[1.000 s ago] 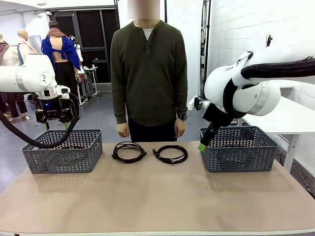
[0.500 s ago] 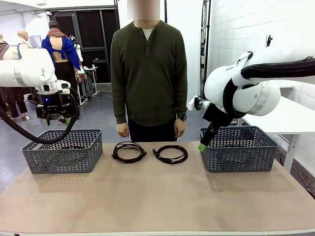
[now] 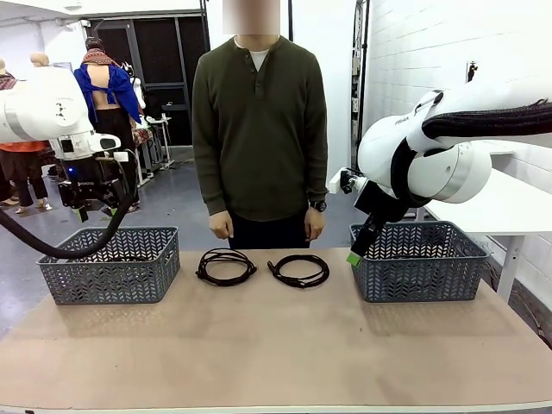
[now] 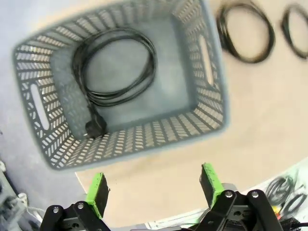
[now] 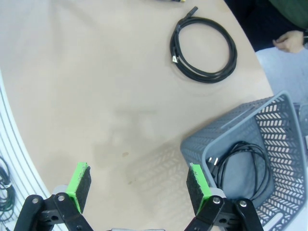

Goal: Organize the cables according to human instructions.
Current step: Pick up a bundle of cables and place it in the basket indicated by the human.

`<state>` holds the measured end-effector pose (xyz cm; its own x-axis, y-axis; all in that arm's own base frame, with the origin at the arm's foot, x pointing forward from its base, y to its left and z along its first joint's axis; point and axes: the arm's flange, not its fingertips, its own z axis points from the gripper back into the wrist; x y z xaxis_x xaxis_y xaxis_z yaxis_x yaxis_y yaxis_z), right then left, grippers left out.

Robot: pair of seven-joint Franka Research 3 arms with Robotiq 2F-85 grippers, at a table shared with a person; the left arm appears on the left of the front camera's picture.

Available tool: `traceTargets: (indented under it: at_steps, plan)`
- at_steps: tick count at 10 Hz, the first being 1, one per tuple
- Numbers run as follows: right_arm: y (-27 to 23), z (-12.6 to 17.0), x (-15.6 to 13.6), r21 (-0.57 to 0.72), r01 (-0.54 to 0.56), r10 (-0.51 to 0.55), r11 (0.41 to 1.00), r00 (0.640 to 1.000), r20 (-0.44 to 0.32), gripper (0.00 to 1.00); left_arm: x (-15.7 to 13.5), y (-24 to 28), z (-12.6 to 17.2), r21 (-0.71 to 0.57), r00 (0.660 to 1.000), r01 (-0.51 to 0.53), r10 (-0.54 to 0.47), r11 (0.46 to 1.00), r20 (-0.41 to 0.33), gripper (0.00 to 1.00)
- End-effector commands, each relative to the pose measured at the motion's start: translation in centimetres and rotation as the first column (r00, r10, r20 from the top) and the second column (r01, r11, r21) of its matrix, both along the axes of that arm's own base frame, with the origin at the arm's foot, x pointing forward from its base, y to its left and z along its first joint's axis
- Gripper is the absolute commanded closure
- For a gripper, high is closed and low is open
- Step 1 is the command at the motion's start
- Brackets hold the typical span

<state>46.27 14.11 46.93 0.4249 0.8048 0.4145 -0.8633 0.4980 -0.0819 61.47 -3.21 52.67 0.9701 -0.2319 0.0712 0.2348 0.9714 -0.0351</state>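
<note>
Small print (image 3: 403,122) on the right arm (image 3: 440,168); too small to read.

A robotics lab in a bare hall — white robot arms (image 3: 431,164) work at a paper-covered surface (image 3: 276,345) with grey baskets (image 3: 418,272). Behind the right gripper (image 3: 354,256) stand a white-painted brick wall (image 3: 405,60) and a table (image 3: 492,207); past the left gripper (image 3: 95,213), grey floor (image 3: 172,203) and dark doors (image 3: 164,60).

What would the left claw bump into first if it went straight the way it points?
Probably the gray basket right under the left claw, perhaps the coiled cable lying inside it. Depth is hard to judge.
</note>
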Motion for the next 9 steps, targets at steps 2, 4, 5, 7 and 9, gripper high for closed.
traceTargets:
  at_steps: [2,4,5,7,9]
  plan:
    - [0.0,-0.1,0.0,-0.002,0.005,-0.005,1.0,1.0,-0.002,0.0,-4.4,-1.3,-1.2,-0.081,0.961,0.274,-0.27,0.958,0.057,0.0]
    - [0.0,-0.1,0.0,-0.002,0.005,-0.005,1.0,1.0,-0.002,0.0,-7.0,-3.1,-2.1,-0.095,0.923,0.384,-0.381,0.918,0.047,0.0]
    - [0.0,-0.1,0.0,-0.002,0.005,-0.005,1.0,1.0,-0.002,0.0,-8.7,-3.6,-2.8,-0.081,0.908,0.418,-0.414,0.905,0.062,0.0]
    - [0.0,-0.1,0.0,-0.002,0.005,-0.005,1.0,1.0,-0.002,0.0,-11.5,-4.3,-4.2,-0.042,0.84,0.539,-0.533,0.841,0.105,0.0]
    - [0.0,-0.1,0.0,-0.002,0.005,-0.005,1.0,1.0,-0.002,0.0,-12.8,-5.2,-4.7,0.002,0.771,0.624,-0.616,0.781,0.162,0.0]
